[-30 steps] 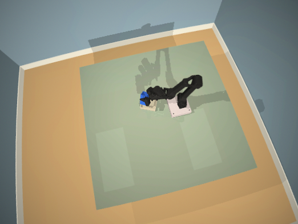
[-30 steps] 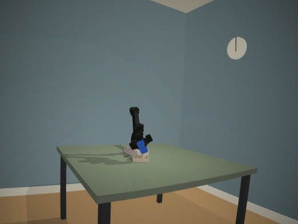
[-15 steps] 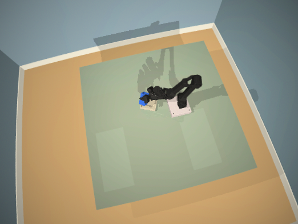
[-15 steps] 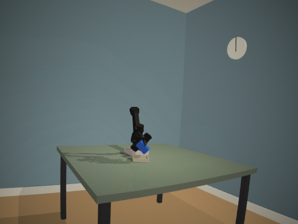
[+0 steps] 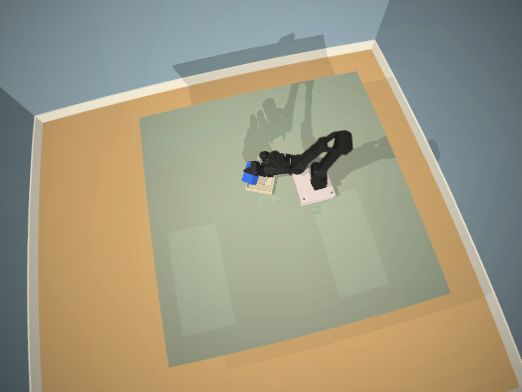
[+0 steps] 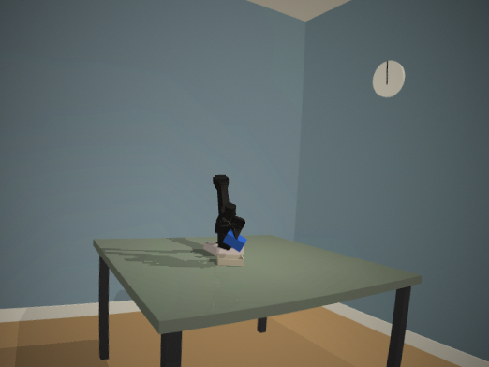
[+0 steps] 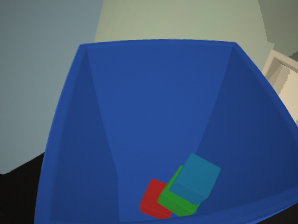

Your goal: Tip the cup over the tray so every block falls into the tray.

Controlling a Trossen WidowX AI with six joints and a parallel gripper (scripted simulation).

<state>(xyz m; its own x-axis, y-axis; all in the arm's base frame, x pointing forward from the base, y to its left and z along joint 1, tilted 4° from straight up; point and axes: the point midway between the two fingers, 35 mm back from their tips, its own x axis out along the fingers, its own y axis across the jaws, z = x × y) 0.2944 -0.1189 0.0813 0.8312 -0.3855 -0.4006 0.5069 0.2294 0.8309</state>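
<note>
My gripper [image 5: 253, 170] [image 6: 234, 234] is shut on the blue cup [image 5: 249, 178] [image 6: 236, 242] [image 7: 160, 100]. The cup is off the table and tilted to one side, above the left part of the tray in the top view. In the wrist view a red block [image 7: 153, 200], a green block [image 7: 179, 206] and a teal block [image 7: 196, 176] lie inside the cup, bunched low in the picture. The shallow beige tray [image 5: 259, 191] [image 6: 230, 263] stands on the table; its corner shows at the right of the wrist view. Part of its inside is hidden by cup and arm.
The arm's pale base [image 5: 314, 197] [image 6: 212, 248] stands on the green table [image 5: 280, 300] [image 6: 290, 286], close beside the tray, to its right in the top view. The arm's shadow falls across the table behind it.
</note>
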